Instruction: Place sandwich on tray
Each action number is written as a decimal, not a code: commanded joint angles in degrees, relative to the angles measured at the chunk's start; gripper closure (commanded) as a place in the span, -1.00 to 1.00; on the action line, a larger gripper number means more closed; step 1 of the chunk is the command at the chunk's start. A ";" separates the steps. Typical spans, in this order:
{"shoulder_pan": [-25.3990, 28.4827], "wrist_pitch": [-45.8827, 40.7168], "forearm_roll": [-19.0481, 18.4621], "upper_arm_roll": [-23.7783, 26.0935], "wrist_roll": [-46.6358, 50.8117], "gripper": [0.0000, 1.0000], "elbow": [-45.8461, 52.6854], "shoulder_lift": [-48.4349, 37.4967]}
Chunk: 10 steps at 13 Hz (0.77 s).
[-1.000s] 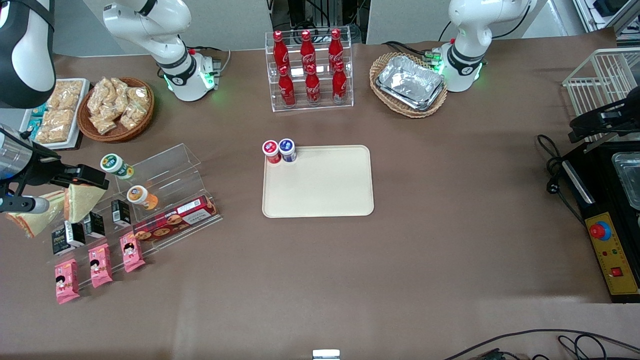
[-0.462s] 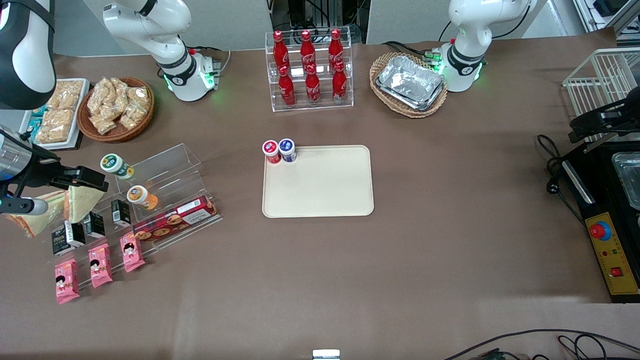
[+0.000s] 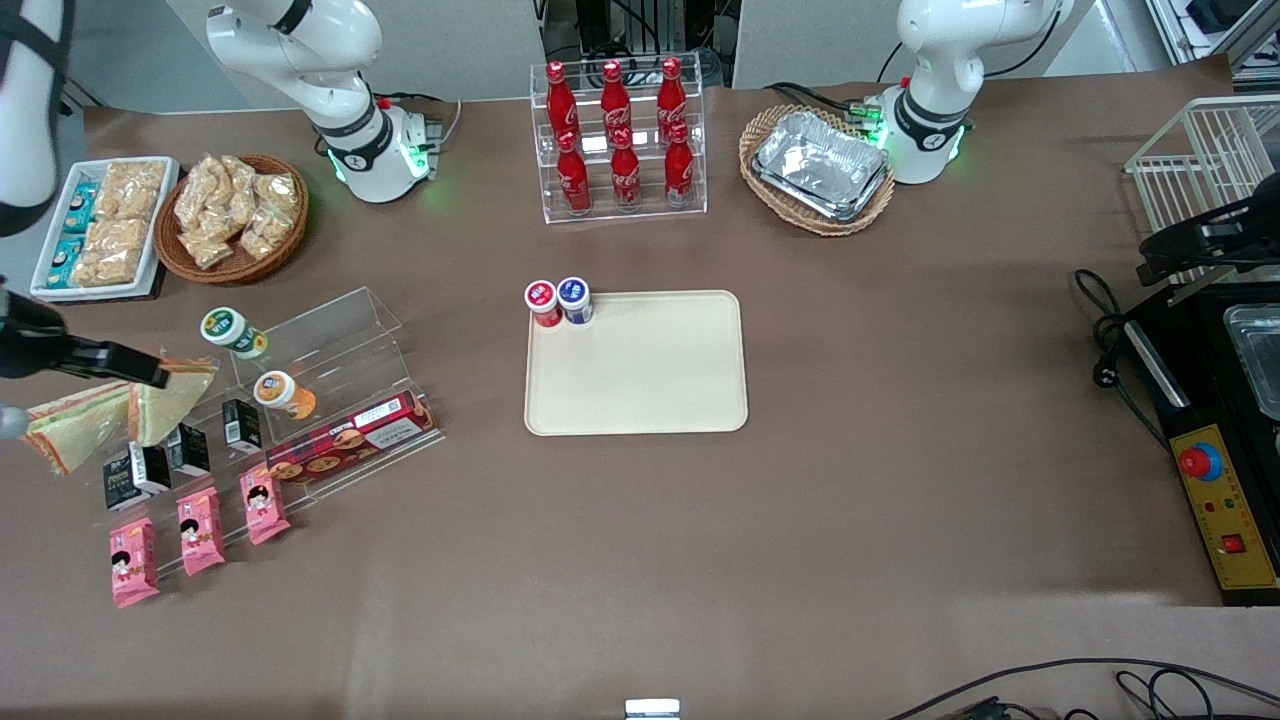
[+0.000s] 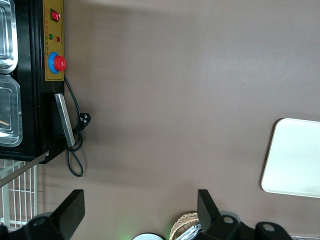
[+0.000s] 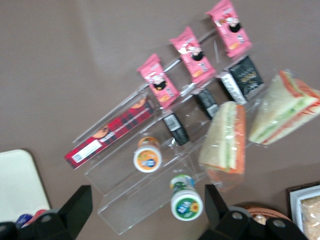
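Observation:
Two wrapped triangular sandwiches lie by the clear stand at the working arm's end of the table: one sandwich (image 3: 165, 398) (image 5: 225, 142) touches the stand, and the second sandwich (image 3: 75, 425) (image 5: 285, 107) lies beside it, nearer the table's end. My right gripper (image 3: 118, 370) (image 5: 147, 212) hangs above them, open and empty, with its fingers wide apart. The cream tray (image 3: 640, 385) (image 5: 17, 185) (image 4: 295, 155) lies mid-table, bare except at one corner.
A red-capped jar (image 3: 543, 301) and a blue-capped jar (image 3: 575, 298) stand on the tray's corner. The clear stand (image 3: 330, 350) holds a green-lid jar (image 3: 232, 332), an orange-lid jar (image 3: 283, 393), a cookie box, dark packs and pink packs. Snack basket (image 3: 235, 215) and cola rack (image 3: 620, 140) lie farther back.
My right arm has pulled back toward the working arm's end of the table, uncovering more of the sandwiches and the white snack tray. Both sandwiches stay put.

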 commanded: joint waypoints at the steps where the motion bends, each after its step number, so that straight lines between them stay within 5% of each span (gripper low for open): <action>1: -1.37 2.44 -2.98 -2.32 -0.19 -1.00 0.48 -0.34; 10: -1.18 9.65 -5.53 -10.51 -0.71 -1.00 0.31 2.12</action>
